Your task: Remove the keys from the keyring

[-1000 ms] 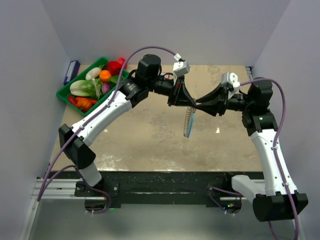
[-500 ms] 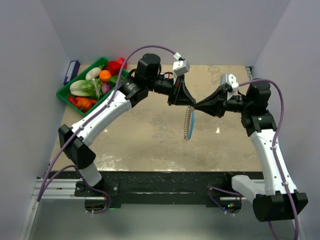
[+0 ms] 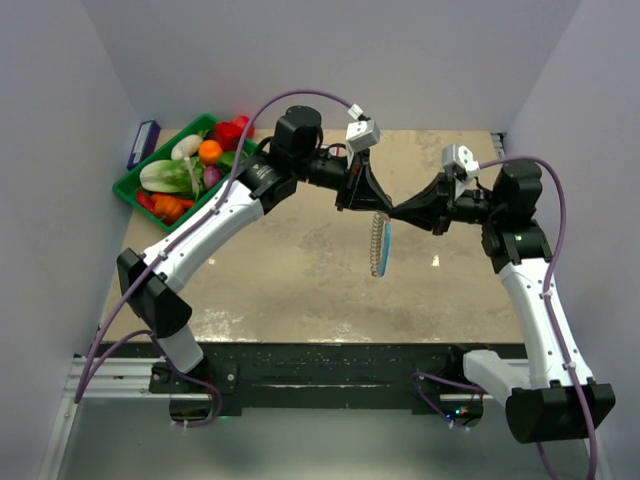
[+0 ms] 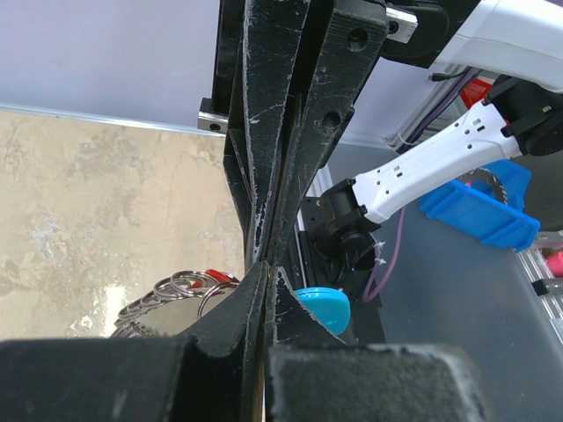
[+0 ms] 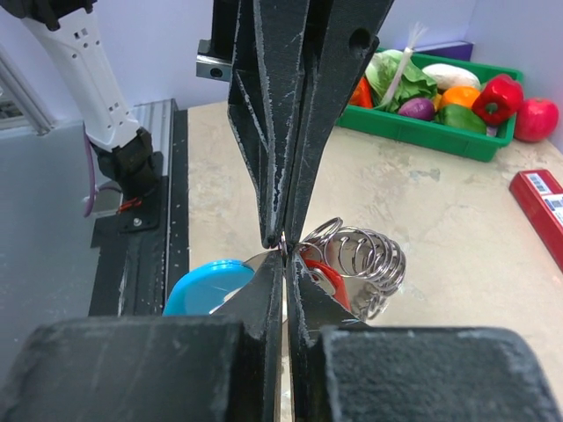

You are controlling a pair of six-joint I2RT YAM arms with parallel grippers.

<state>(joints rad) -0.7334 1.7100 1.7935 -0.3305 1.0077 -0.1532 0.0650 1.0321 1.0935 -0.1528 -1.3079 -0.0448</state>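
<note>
The keyring hangs over the middle of the table as a thin loop with a bright blue section. My left gripper and right gripper meet tip to tip at its top, both shut on it. In the left wrist view my left gripper is shut, with silvery wire rings, a red piece and the blue section behind it. In the right wrist view my right gripper pinches a thin ring, with coiled silvery wire rings, the red piece and the blue section beside it.
A green tray of vegetables stands at the table's far left; it also shows in the right wrist view. A purple box lies behind it. A long red box lies on the table. A blue bin is off the table.
The two grippers stay joined at the top of the keyring. The right arm has shifted slightly and the hanging loop has swayed a little.
</note>
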